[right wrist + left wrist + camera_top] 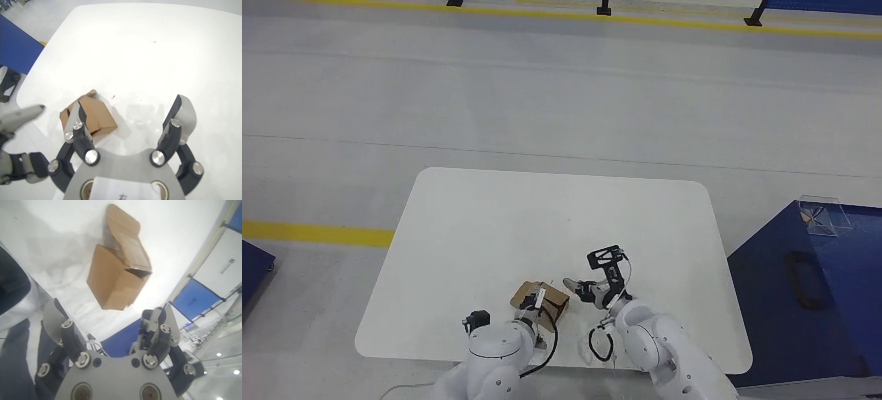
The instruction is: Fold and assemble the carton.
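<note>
Partly folded carton set on the desk near its front edge, left gripper held close over it, fingers spread, right gripper held beside it, fingers apart, nothing clasped

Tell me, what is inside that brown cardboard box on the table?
Nothing shows inside. The box has a flap folded loosely over one end, and the narrow gap beneath it looks dark. The cardboard covers the rest, so any contents cannot be told.
</note>
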You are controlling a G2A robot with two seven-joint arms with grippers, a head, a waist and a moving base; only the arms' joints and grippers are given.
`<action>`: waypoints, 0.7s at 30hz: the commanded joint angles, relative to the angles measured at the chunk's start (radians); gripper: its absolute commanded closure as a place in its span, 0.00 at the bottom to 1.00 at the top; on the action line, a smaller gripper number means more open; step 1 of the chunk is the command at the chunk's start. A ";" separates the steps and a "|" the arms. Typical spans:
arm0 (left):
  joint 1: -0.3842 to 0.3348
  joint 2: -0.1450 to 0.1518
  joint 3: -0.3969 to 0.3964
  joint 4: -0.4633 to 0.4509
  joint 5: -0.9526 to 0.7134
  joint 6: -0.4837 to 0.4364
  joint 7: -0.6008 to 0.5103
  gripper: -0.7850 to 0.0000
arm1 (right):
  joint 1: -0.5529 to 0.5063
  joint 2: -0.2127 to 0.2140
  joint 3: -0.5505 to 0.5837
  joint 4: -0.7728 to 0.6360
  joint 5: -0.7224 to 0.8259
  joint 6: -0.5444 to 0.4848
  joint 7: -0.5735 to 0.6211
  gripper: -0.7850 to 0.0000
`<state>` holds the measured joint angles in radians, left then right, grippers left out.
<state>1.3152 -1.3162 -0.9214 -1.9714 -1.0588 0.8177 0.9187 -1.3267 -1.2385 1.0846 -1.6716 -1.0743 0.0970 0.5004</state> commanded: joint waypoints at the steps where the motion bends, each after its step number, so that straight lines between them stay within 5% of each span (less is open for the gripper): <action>1: 0.036 0.004 -0.015 -0.056 0.053 -0.085 -0.019 0.00 | -0.027 0.010 0.017 -0.013 -0.054 -0.027 0.047 0.00; 6: 0.133 0.014 -0.032 -0.116 0.170 -0.247 -0.123 0.00 | -0.042 0.017 0.030 -0.006 -0.073 -0.075 0.129 0.00; 21: 0.146 0.014 -0.034 -0.108 0.174 -0.254 -0.127 0.00 | 0.155 -0.061 -0.156 0.218 -0.001 0.070 0.029 0.00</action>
<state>1.4608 -1.3018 -0.9559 -2.0797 -0.8846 0.5639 0.7919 -1.1829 -1.2939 0.9373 -1.4605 -1.0886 0.1557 0.5374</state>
